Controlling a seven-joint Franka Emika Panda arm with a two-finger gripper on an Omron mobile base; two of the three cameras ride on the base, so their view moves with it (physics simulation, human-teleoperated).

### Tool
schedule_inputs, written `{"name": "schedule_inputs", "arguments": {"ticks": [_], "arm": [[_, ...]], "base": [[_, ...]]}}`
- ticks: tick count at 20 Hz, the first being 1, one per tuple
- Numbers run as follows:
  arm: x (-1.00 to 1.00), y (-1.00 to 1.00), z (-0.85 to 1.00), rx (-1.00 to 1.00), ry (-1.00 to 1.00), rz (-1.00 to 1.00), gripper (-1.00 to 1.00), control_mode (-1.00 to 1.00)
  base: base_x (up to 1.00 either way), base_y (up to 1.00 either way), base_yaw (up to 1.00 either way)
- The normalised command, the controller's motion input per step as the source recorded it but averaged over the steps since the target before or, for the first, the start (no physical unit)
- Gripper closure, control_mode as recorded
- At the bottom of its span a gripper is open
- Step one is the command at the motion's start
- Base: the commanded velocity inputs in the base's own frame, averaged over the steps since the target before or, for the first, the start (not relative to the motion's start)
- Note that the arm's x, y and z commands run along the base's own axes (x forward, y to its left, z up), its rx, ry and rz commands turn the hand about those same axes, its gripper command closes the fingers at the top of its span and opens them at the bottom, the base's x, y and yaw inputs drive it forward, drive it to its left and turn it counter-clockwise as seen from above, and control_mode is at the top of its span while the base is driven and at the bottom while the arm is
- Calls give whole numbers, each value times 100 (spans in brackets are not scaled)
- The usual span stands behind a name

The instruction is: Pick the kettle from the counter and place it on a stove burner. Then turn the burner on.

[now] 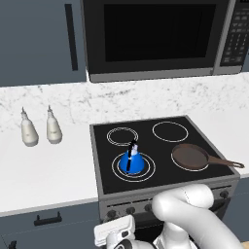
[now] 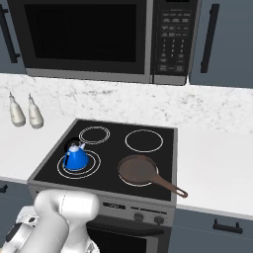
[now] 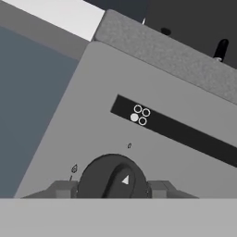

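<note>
Turning the knob (image 3: 113,178) comes next — the kettle (image 1: 132,161) already sits on the large burner (image 1: 133,167) — so keep the gripper (image 3: 112,187), fingers straddling it, centred and twist steadily.

I see two beige bottles (image 1: 40,128) at left, a brown frying pan (image 1: 190,156) lower right, a microwave (image 1: 155,36) along the top.
</note>
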Motion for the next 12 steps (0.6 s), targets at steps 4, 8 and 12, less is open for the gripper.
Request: {"name": "schedule_inputs", "arguments": {"ticks": [4, 8, 12], "arm": [[0, 0, 0, 0, 0, 0, 100, -100], [0, 18, 0, -7, 0, 0, 100, -100], [0, 38, 0, -20, 0, 5, 100, -100]], "base": [[0, 0, 0], [0, 0, 0], [0, 0, 0]]}}
